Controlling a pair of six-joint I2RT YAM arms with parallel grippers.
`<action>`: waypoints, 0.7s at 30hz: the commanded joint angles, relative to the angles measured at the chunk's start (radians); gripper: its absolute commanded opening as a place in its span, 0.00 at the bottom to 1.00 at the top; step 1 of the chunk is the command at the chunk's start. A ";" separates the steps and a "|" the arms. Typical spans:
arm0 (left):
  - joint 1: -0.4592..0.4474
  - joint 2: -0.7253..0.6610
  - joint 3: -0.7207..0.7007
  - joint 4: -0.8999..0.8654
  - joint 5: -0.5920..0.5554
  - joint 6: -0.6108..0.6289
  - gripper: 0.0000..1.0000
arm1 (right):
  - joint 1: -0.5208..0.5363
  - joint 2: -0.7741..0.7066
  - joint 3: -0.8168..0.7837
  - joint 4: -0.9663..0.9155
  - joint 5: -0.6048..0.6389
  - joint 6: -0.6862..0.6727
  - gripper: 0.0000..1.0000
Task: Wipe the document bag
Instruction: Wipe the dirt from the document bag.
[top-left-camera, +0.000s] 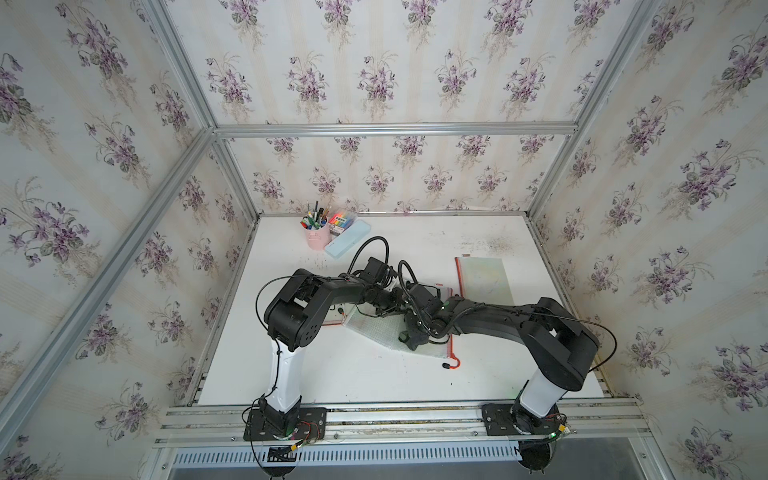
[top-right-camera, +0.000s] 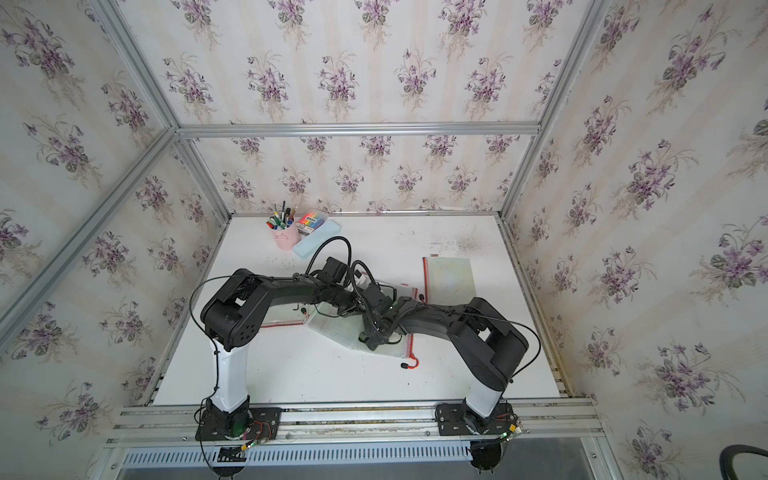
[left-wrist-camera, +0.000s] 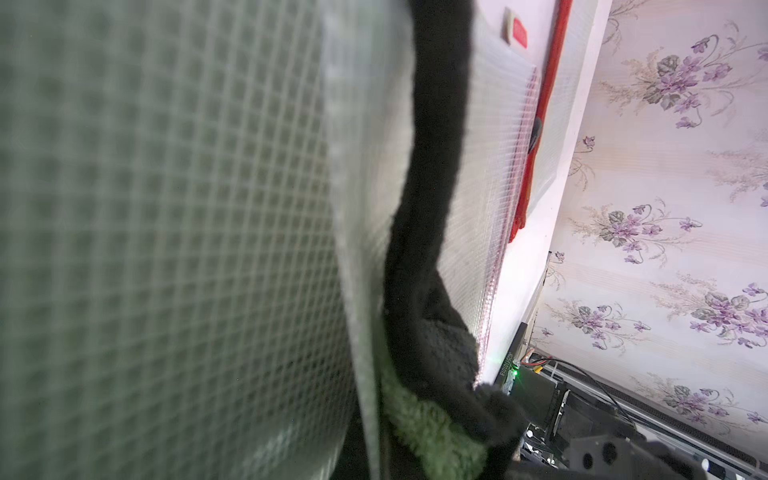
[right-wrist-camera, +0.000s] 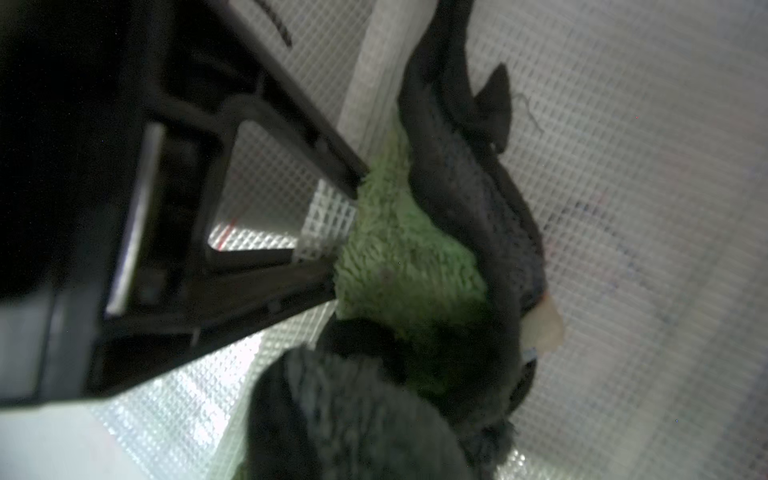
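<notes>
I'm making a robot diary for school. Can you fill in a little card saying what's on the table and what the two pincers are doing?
table: white
document bag: see-through mesh, red zip, lying mid-table
cloth: green and black, on the document bag
right pincer: shut on the cloth
left pincer: shut, down at the document bag; what it grips is hidden
second bag: flat, farther back on the right
pen cup: pink, back corner, full of pens
blue case: beside the pen cup
</notes>
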 joint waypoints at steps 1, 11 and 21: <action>-0.001 0.004 -0.013 -0.131 -0.080 0.020 0.00 | -0.093 -0.058 -0.086 -0.175 0.128 0.042 0.10; -0.001 0.010 -0.009 -0.127 -0.068 0.023 0.00 | -0.121 0.031 0.134 -0.048 0.040 -0.014 0.11; -0.003 0.002 -0.013 -0.119 -0.069 0.017 0.00 | -0.239 0.195 0.223 -0.046 0.239 -0.112 0.10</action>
